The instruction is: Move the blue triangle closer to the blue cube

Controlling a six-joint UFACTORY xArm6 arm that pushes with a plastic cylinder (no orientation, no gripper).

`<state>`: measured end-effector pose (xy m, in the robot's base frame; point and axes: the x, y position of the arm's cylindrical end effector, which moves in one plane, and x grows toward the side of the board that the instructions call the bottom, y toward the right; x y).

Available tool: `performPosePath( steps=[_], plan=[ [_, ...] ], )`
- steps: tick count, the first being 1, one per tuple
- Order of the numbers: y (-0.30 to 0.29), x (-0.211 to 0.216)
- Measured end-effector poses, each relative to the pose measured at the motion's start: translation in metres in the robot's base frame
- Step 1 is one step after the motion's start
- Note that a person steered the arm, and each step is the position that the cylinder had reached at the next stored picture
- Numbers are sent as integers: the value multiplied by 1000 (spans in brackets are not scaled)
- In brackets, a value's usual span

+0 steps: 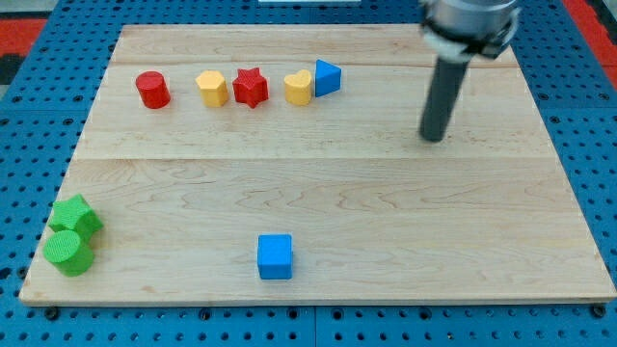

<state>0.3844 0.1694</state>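
Nearest you, at the view's bottom, lay the front edge of the pale wooden board (318, 207), its planks running left to right, resting on a blue perforated base (19, 193) that showed on every side. Just inside that edge sat the blue cube (275, 256), a little left of centre, alone. At the bottom left corner you saw two green blocks touching: a green cylinder (67, 253) in front and a green block (75, 217) of unclear shape just behind it. The middle of the board was bare wood. Toward the view's top ran a row, left to right: a red cylinder (152, 90), a yellow hexagon-like block (211, 88), a red star (251, 87), a yellow heart-like block (299, 88), and the blue triangle (328, 77) touching that yellow block's right side, well apart from the blue cube. My tip (434, 139) rested on the board at the upper right, well apart from the blue triangle and touching no block; it held nothing. A red strip (39, 29) showed at the top left corner.
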Motion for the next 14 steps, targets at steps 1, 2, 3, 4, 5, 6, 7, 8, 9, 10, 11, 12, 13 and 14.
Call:
performPosePath(
  steps=[1,2,3,4,5,6,7,8,9,10,11,12,13,14],
  plan=[
    [4,-98],
    [-52,-167],
    [-125,-155],
    [-156,-109],
    [-166,-46],
    [-155,6],
    [-133,8],
    [-98,9],
    [-85,4],
    [-49,23],
    [-73,59],
    [-71,68],
    [-27,65],
    [-22,85]
  ],
)
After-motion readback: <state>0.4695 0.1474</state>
